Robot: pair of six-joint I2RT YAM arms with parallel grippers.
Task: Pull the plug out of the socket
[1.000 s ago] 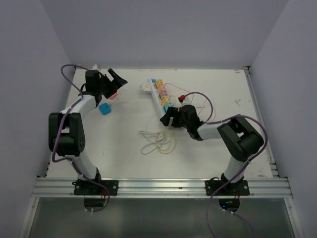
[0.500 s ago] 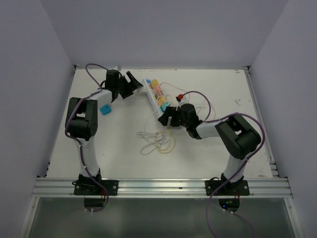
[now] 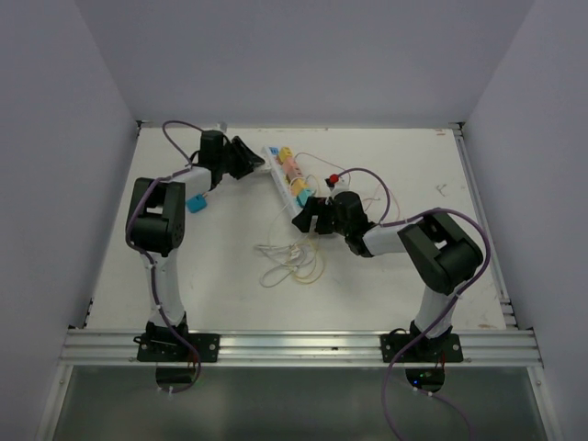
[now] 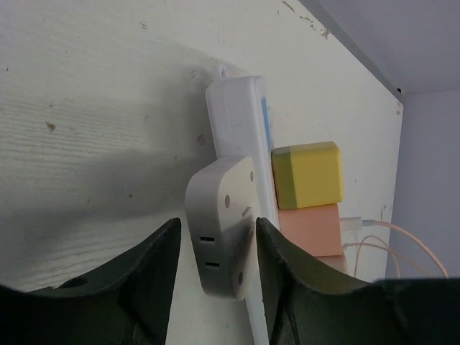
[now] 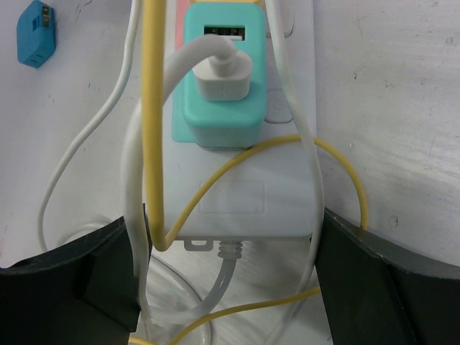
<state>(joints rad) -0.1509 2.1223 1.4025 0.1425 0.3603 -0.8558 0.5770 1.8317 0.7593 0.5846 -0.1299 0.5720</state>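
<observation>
The socket [image 3: 296, 184] is a long white strip lying aslant at mid-table, with coloured plugs along it. A white plug [image 4: 223, 230] sits at its far end [image 4: 241, 122], beside a yellow plug [image 4: 309, 172] and a pink one [image 4: 309, 230]. My left gripper [image 4: 218, 224] has closed onto the white plug, one finger on each side of it; in the top view it [image 3: 257, 163] covers that plug. My right gripper [image 5: 228, 223] straddles the socket's near end [image 5: 244, 201] with cables pinched alongside, just below a teal plug [image 5: 219, 86].
A loose blue plug [image 3: 195, 204] lies on the table left of the strip. White and yellow cables [image 3: 289, 262] coil in front of the strip's near end. A small red item [image 3: 337, 179] is part of my right arm, at its wrist. Walls enclose the table.
My left arm has swung right from near the blue plug to the socket's far end, and its jaws have narrowed around the white plug. The right gripper has stayed at the near end.
</observation>
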